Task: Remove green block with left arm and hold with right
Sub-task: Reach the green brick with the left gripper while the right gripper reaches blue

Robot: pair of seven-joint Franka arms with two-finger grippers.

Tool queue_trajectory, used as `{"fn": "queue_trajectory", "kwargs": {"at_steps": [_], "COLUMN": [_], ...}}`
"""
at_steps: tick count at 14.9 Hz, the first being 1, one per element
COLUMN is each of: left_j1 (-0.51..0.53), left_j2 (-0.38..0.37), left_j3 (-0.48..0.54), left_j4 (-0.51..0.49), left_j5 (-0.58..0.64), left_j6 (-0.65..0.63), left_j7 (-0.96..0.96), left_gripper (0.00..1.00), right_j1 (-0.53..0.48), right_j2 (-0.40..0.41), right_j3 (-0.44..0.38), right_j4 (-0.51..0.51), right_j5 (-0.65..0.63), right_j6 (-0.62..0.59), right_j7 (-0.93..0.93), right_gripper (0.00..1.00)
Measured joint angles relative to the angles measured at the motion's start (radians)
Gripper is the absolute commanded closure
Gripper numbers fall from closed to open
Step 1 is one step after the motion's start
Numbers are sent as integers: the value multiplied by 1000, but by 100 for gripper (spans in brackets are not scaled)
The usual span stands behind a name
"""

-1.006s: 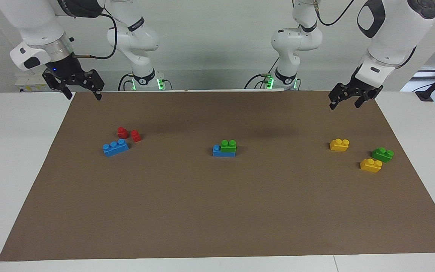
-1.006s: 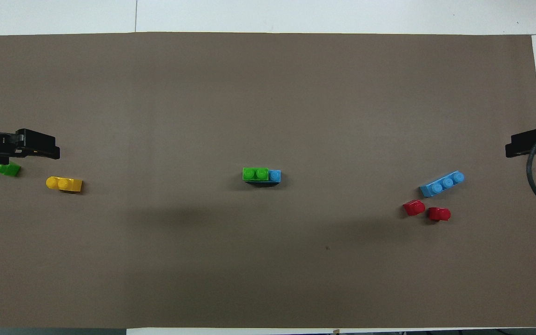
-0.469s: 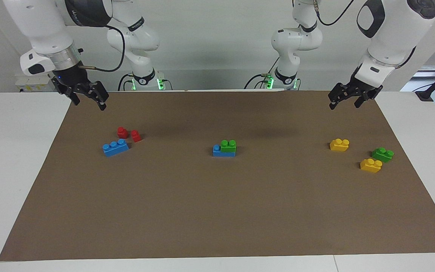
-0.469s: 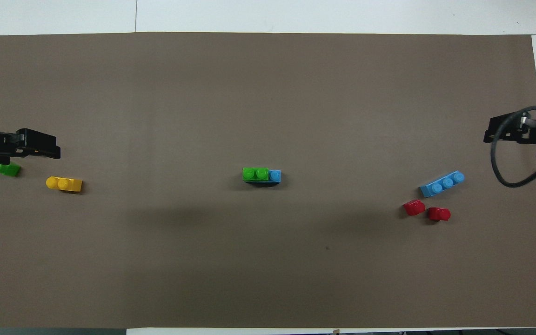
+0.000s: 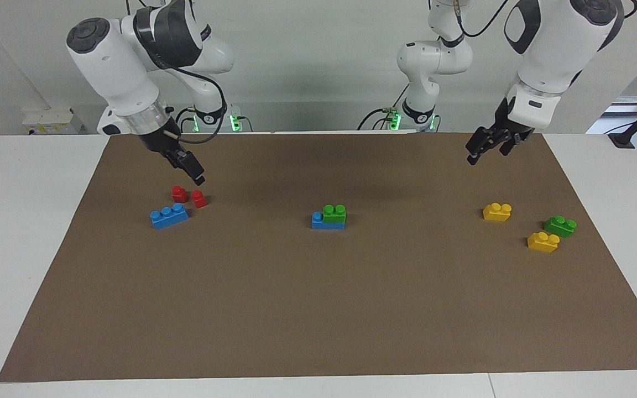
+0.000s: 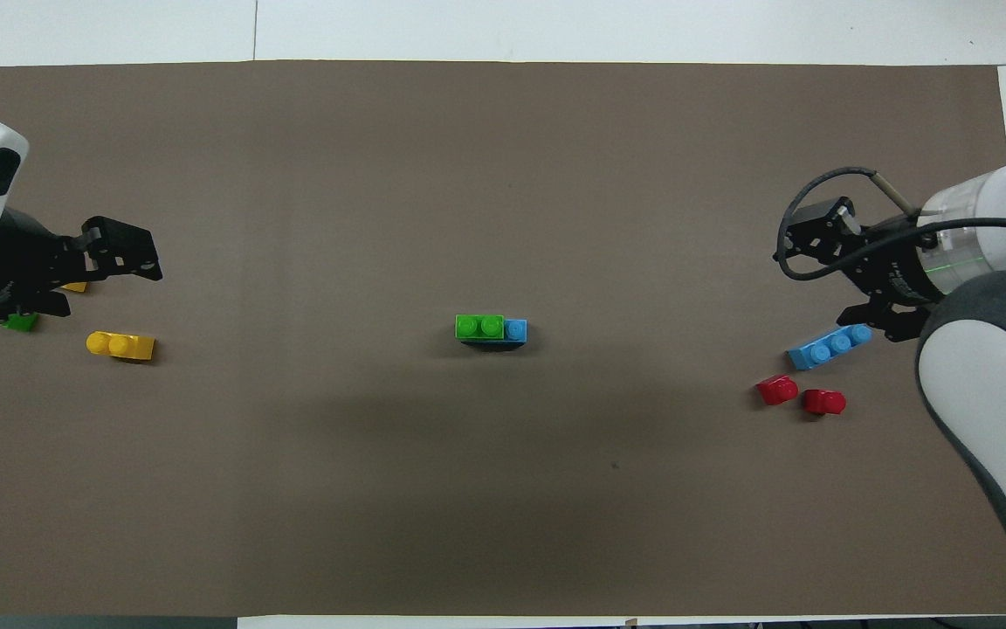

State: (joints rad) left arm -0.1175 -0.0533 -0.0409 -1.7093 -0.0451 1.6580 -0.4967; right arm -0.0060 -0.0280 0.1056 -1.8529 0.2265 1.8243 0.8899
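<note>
We see the green block (image 5: pixel 334 213) sitting on top of a blue brick (image 5: pixel 318 220) in the middle of the brown mat (image 5: pixel 318 309). Nothing is touching it. Our left gripper (image 5: pixel 490 145) hangs in the air over the left part of the mat, toward a yellow brick (image 5: pixel 497 211), and its fingers are open. Our right gripper (image 5: pixel 188 166) hangs in the air near two red bricks (image 5: pixel 188 196). Its fingers are open.
</note>
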Motion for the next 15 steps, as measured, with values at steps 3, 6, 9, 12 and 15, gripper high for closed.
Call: {"fn": "queue_trajectory", "kwargs": {"at_steps": [3,6,9,12,15], "left_j1": [-78,-142,-214,-291,-352], "left_j2": [0,0,1,6,32], "left_j3": [-3,-4,-5,-7,-7], "left_j4": [-10,-38,-83,-145,-184], "left_j5": [0,0,0,0,0], "left_j6": [20,59,123,204,278], "left_j7": [-286,-545,-833,-1127,-1346], "left_gripper": [0,0,0,0,0], "right_j1": [55,92,106,148,222], "right_j2": [56,101,148,179,205], "right_j3": [1,1,1,1,1], "right_j4": [-16,-42,-53,-86,-124], "right_j5": [135,242,321,391,429], "right_j6": [87,151,181,292,416], "right_j7": [233,356,414,457,507], "right_gripper": [0,1,1,1,1]}}
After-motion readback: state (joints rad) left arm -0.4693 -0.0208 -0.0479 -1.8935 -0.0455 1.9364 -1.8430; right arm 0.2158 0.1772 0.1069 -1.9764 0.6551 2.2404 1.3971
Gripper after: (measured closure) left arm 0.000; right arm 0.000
